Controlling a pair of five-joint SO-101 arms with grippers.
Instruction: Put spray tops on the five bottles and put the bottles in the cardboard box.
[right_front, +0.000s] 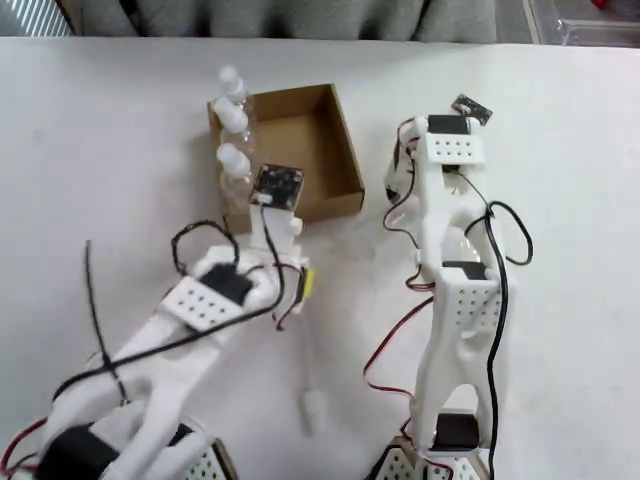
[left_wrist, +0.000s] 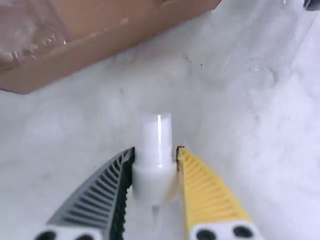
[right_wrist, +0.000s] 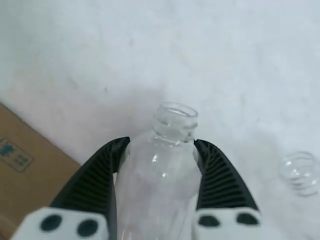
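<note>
Starting at my left claw (left_wrist: 154, 150), I see its grey and yellow jaws pinched tight on a white spray top (left_wrist: 157, 132). The top stands upright between them with its nozzle end poking out past the tips. Just beyond those tips runs an outer wall of the cardboard box (left_wrist: 100, 35), near but not touching the claw or the top.

My right claw (right_wrist: 161, 145) is clamped around the shoulders of a clear bottle (right_wrist: 160, 175). The bottle's threaded neck is bare and open, sticking out ahead of the jaws. A little way off from that claw sits a second clear bottle (right_wrist: 299, 170), also with no top on it.

Farther out in the high view, three topped bottles (right_front: 232, 115) line the box wall on the side away from the right arm. They look to be inside the box, though I can't be sure from this angle. Well behind the left claw, toward the arm bases, a spare spray top (right_front: 312, 405) lies on the white table (right_front: 100, 150) with its tube attached.

By my reckoning, three of the five are finished. What's left is to bring the held top to the held bottle's neck and box it, then do the same with the spare top and the last bottle.
</note>
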